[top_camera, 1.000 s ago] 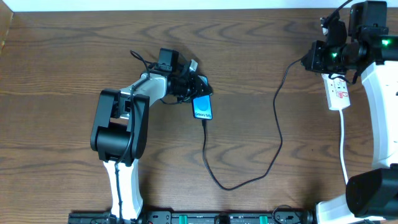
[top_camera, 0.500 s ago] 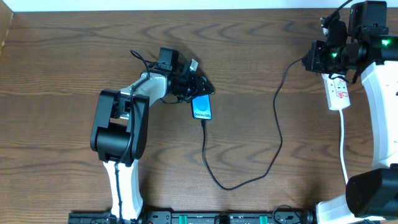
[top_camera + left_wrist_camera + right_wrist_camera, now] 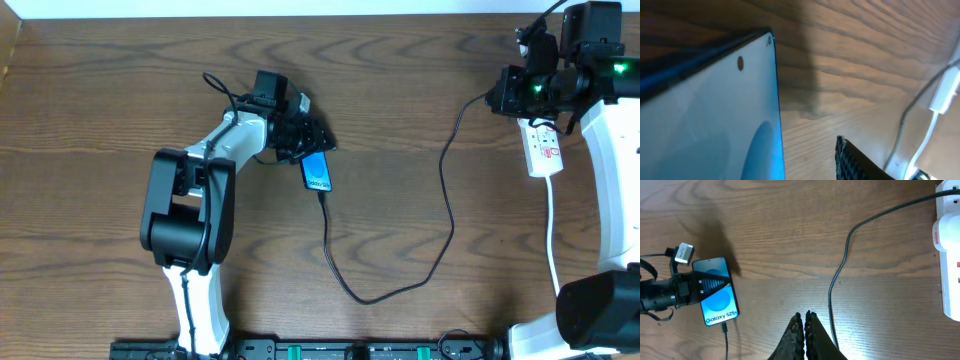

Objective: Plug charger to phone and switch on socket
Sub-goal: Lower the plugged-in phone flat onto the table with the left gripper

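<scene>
The phone [image 3: 317, 172] lies left of the table's middle, its blue screen up, reading "Galaxy S25+" in the right wrist view [image 3: 717, 298]. The charger [image 3: 446, 215], a thin black cable, runs from the phone's lower end in a loop toward the socket [image 3: 544, 150], a white strip with red markings at the far right. My left gripper [image 3: 306, 143] is open over the phone's upper end. In the left wrist view the phone [image 3: 710, 120] fills the left, and bare wood shows between its edge and one finger pad [image 3: 857, 161]. My right gripper [image 3: 803, 316] is shut and empty, hanging near the socket's far end.
The socket's white cord [image 3: 552, 230] runs down the right side toward the right arm's base. The left arm's body [image 3: 185, 205] stands left of the phone. A small silver camera with a dark lead sits on the left wrist.
The left gripper's jaws have widened around the phone. The left arm and the phone have shifted slightly left, and the phone has turned a little. The right arm has not moved.
</scene>
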`<state>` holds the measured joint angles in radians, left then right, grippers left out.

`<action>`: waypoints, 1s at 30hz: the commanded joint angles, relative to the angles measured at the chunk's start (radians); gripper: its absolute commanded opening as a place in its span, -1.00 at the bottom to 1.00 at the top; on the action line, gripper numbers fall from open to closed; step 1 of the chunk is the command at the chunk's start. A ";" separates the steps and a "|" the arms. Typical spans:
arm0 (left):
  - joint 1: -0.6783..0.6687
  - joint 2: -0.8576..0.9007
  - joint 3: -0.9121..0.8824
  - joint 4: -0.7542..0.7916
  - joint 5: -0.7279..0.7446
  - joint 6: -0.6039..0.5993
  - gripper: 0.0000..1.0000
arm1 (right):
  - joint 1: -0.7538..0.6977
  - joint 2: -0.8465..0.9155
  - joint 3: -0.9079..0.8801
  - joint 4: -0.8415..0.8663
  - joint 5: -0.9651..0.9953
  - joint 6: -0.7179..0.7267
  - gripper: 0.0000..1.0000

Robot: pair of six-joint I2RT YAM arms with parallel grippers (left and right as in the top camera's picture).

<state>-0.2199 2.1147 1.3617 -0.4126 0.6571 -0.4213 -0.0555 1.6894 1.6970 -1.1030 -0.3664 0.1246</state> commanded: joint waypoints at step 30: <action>0.054 0.027 -0.027 -0.102 -0.491 0.023 0.18 | 0.005 -0.018 0.004 -0.027 0.047 -0.011 -0.92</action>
<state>-0.1959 2.0773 1.3861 -0.4702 0.3355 -0.4198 -0.0555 1.6894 1.6970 -1.1294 -0.3233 0.1246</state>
